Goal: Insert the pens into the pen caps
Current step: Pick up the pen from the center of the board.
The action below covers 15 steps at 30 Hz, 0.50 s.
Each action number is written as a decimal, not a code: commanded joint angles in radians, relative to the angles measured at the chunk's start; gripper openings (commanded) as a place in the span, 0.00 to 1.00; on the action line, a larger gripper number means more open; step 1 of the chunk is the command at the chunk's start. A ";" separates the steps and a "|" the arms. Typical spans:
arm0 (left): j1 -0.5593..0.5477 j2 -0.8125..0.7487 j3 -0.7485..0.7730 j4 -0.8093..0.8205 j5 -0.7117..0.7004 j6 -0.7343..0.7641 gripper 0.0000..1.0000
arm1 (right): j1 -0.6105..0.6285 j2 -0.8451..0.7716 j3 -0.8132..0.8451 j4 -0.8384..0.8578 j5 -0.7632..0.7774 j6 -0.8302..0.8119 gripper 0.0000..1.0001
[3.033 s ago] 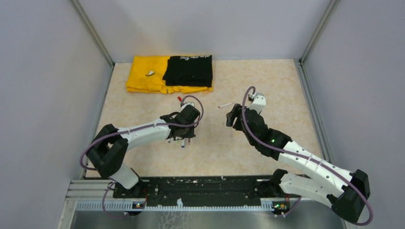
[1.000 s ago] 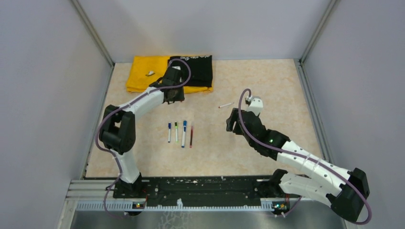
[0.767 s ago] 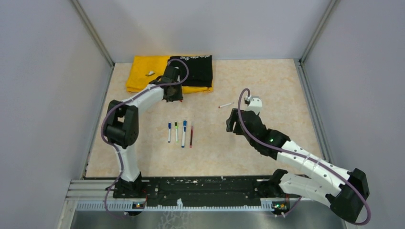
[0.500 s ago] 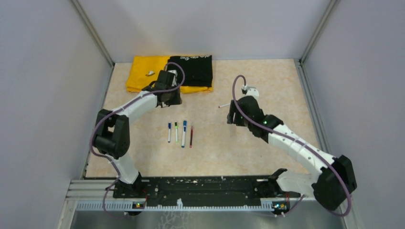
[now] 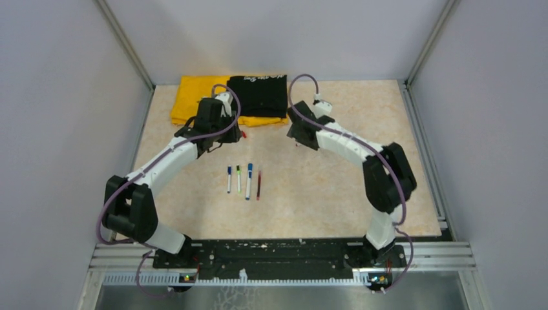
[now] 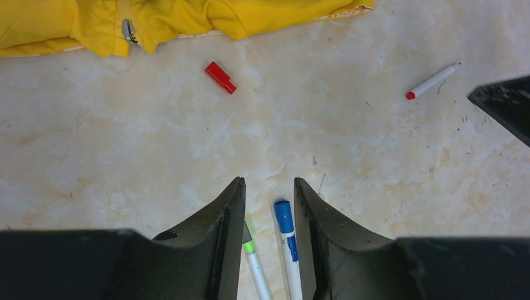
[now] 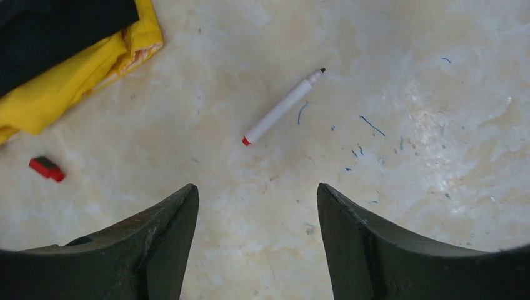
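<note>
Claws hang open, empty: left claw [image 6: 269,184] short of the red cap [image 6: 220,77], right claw [image 7: 256,190] above the loose pen [image 7: 282,107]. An off-centre descent could knock either rolling toward the yellow cloth [image 6: 62,25].

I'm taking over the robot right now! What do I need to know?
Left gripper: open, empty, pointing toward the red cap.
Right gripper: open, empty, facing the uncapped white pen.
The cap and that pen lie apart on the table, near the yellow cloth.
Done: a row of four pens lies mid-table. The blue and green ones look capped; the dark one is too small to tell.
Left to do: pick up the white pen and the red cap and push them together.
</note>
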 commanded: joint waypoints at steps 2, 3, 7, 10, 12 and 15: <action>-0.002 -0.052 0.001 0.016 0.033 0.020 0.40 | 0.000 0.213 0.269 -0.256 0.153 0.162 0.69; -0.002 -0.059 0.001 0.014 0.031 0.021 0.41 | -0.002 0.241 0.296 -0.276 0.165 0.169 0.69; -0.003 -0.080 -0.005 0.017 0.047 0.026 0.41 | -0.012 0.311 0.347 -0.296 0.183 0.191 0.68; -0.003 -0.090 -0.008 0.017 0.054 0.024 0.41 | -0.027 0.339 0.354 -0.283 0.167 0.195 0.68; -0.002 -0.092 -0.010 0.022 0.061 0.021 0.41 | -0.037 0.358 0.364 -0.283 0.154 0.194 0.67; -0.002 -0.093 -0.011 0.022 0.070 0.015 0.41 | -0.045 0.385 0.378 -0.285 0.152 0.185 0.66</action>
